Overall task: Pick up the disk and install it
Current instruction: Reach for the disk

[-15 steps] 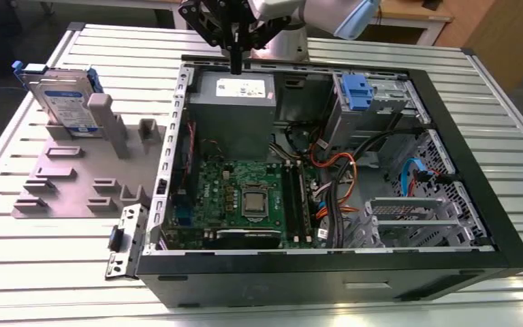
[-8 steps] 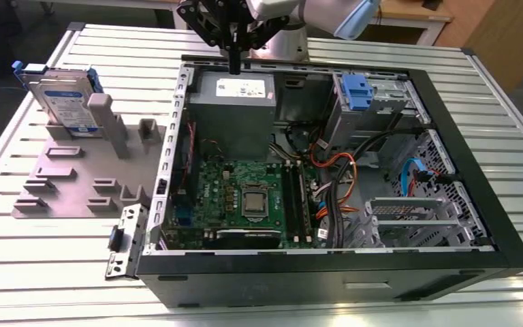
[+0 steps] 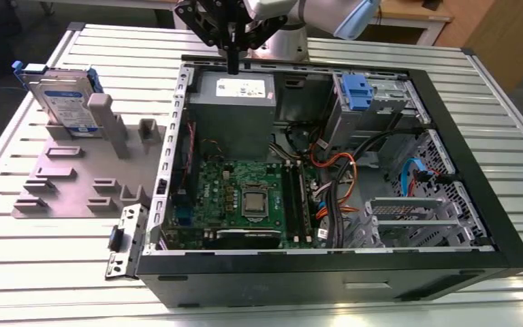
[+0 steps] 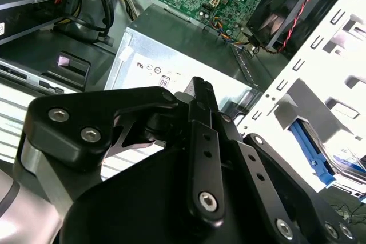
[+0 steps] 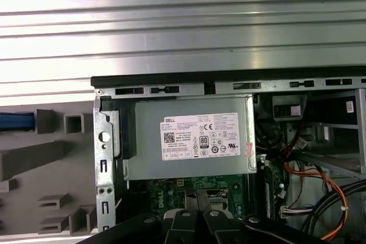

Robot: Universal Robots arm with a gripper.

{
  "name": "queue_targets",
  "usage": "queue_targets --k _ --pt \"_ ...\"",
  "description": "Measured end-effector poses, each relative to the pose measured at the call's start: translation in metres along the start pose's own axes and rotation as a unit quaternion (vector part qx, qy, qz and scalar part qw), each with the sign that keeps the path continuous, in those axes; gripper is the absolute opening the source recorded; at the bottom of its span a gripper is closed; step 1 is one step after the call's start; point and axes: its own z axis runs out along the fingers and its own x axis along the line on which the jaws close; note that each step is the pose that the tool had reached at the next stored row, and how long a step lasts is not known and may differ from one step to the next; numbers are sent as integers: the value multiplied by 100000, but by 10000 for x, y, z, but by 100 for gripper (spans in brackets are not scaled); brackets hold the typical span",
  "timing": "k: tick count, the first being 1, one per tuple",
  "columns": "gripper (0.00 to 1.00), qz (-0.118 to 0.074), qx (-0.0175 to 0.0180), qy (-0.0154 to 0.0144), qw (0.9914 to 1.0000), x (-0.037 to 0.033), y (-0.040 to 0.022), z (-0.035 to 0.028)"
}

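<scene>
The disk (image 3: 62, 102) stands on edge in a grey holder (image 3: 80, 170) on the table, at the exterior view's left of the open computer case (image 3: 334, 266). It is silver with a white-and-blue label and a blue frame. Its blue edge (image 5: 16, 122) also appears in the first wrist view, and a blue-framed corner (image 4: 320, 161) peeks past the case wall in the second wrist view. My gripper (image 3: 233, 65) hangs over the case's far edge, above the grey power supply (image 3: 232, 112), well apart from the disk. Its fingers (image 4: 200, 92) are pressed together, holding nothing.
Inside the case lie a green motherboard (image 3: 243, 197), orange and black cables (image 3: 353, 170), and a drive bay holding a bare blue bracket (image 3: 357, 92). The ribbed metal table (image 3: 25, 272) extends around the case. The case's black rim (image 5: 229, 76) runs just beneath the gripper.
</scene>
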Motion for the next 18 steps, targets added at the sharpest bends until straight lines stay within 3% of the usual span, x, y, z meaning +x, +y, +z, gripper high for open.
queue_targets --k 18 --pt "11 2 0 0 100000 42 -3 0"
